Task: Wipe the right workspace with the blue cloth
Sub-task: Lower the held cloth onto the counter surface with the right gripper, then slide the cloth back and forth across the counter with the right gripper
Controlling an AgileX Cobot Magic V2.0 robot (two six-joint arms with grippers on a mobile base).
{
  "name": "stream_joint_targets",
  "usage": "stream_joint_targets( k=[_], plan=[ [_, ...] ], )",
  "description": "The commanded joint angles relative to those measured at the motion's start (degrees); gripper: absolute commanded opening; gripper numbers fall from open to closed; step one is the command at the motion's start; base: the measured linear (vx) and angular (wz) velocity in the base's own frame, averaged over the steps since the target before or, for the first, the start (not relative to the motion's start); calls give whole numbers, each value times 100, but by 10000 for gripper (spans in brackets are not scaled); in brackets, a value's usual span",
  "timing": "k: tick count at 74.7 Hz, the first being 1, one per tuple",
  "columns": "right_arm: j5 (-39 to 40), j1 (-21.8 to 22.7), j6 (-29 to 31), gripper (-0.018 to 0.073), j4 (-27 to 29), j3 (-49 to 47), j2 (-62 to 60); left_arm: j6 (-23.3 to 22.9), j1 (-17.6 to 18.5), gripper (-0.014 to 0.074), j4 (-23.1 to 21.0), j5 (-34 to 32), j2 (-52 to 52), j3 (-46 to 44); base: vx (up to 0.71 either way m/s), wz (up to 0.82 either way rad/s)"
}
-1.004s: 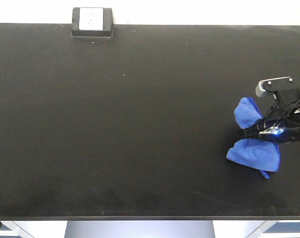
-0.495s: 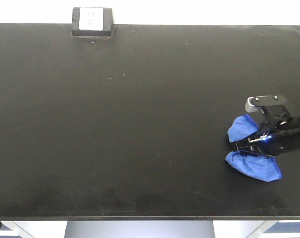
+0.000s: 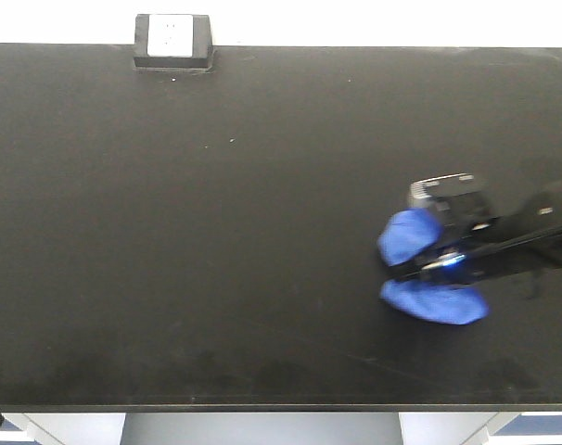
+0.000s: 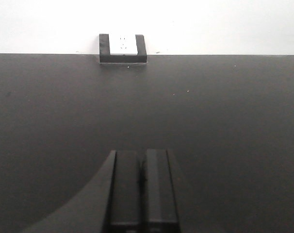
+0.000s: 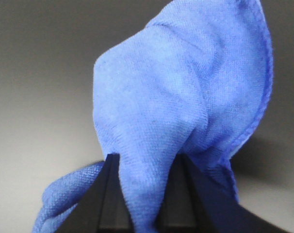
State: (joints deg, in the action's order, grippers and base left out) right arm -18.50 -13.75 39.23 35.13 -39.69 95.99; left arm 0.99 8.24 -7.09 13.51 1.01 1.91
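Observation:
The blue cloth point(image 3: 429, 301) lies bunched in two lobes on the black benchtop point(image 3: 216, 232), right of centre. My right gripper point(image 3: 413, 272) comes in from the right edge and is shut on the cloth's middle, pressing it to the surface. In the right wrist view the cloth point(image 5: 181, 97) fills the frame, pinched between the two black fingers point(image 5: 108, 194). My left gripper point(image 4: 142, 158) is shut and empty, held over bare benchtop point(image 4: 234, 121), and does not show in the front view.
A small black socket box with a white face point(image 3: 172, 40) stands at the benchtop's back edge, left of centre; it also shows in the left wrist view point(image 4: 122, 47). A white wall runs behind. The front edge runs along the bottom of the front view.
My right gripper has dragged the blue cloth leftward and slightly toward the front across the benchtop. The left gripper's view has no earlier frame.

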Motion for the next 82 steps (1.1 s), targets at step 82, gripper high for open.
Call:
stream_joint_targets(
  k=[82],
  plan=[
    [283, -574, 467, -1, 451, -31, -71, -23, 39, -6, -30, -467, -1, -142, 0, 0]
  ],
)
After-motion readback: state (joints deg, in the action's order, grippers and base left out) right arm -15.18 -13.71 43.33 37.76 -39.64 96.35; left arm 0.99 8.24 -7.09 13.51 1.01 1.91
